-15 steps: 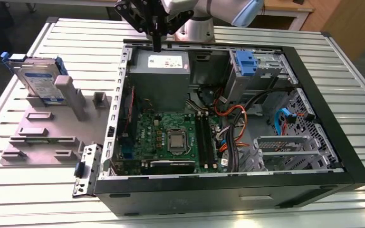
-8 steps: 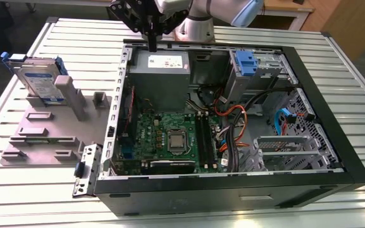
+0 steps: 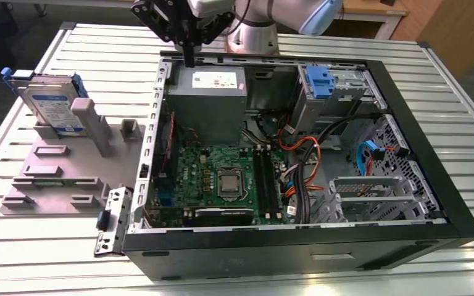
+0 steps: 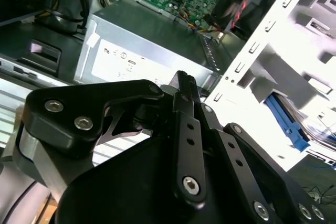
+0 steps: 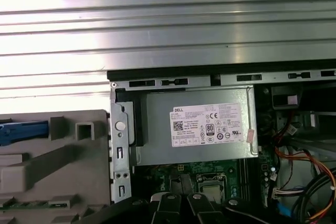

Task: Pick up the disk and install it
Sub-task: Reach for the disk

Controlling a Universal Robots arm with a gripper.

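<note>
"Checking in: where is the gripper (image 3: 189, 60) right now?"

"I have it over the rim of the open computer case (image 3: 303, 246), at the far side in the exterior view. Its tip points down, right next to the grey power supply box (image 3: 208, 98). I can't tell whether it touches the rim."

"And the fingers?"

"Clenched together with nothing between them. In the second wrist view the two fingers (image 4: 185, 124) meet in one narrow tip over the same box (image 4: 147, 40)."

"Where is the disk?"

"The disk (image 3: 52, 105) stands on edge in a grey stand (image 3: 64, 179) on the slatted metal table (image 3: 459, 92). That's to the exterior view's left of the case, well apart from the gripper. Its labelled face shows, with the blue bracket around it. In the first wrist view I see the stand (image 5: 52, 166) just beside the case wall."

"Anything else inside the case?"

"The green circuit board (image 3: 220, 172) lies flat on the floor of the case. A metal cage with a blue tab (image 3: 323, 83) sits in the far corner, toward the exterior view's right."
</note>
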